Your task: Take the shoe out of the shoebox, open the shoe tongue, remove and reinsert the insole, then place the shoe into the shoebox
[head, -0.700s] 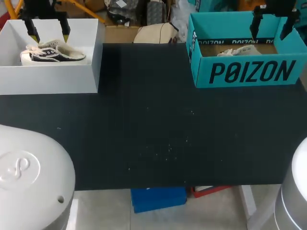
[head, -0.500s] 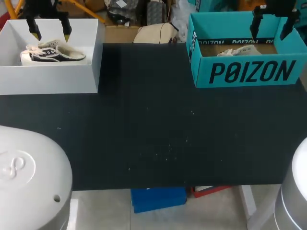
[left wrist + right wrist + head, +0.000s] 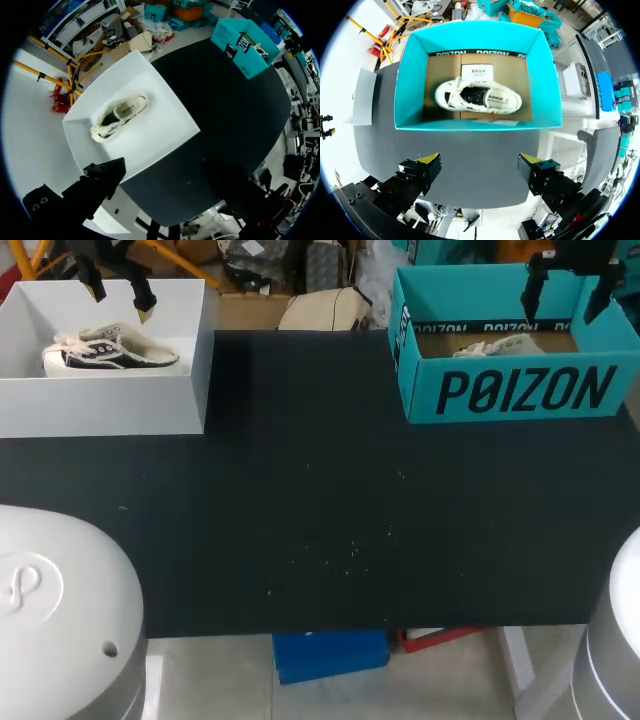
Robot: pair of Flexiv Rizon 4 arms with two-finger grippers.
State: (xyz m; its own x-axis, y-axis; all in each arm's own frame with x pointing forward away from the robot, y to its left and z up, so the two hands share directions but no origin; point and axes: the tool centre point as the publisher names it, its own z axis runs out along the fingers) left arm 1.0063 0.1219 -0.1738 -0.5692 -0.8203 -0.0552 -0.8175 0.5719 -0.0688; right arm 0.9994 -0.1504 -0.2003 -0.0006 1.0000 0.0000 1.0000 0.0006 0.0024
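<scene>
Both are spread and empty — the left pincer [image 3: 121, 300] above the dark shoe [image 3: 110, 355] in the white box [image 3: 100, 405] at the counter's [image 3: 320, 530] far-left corner, the right pincer [image 3: 560, 318] above the pale shoe [image 3: 477, 96] in the teal shoebox [image 3: 520, 390].

From above-behind, head view spans the table [image 3: 320, 530]; wrist views overlook white box [image 3: 167, 120] and teal shoebox [image 3: 548, 75]

Robotics laboratory, black work table [image 3: 320, 540] at centre, left arm base [image 3: 60, 625] lower left, right arm base [image 3: 618, 640] lower right.
</scene>
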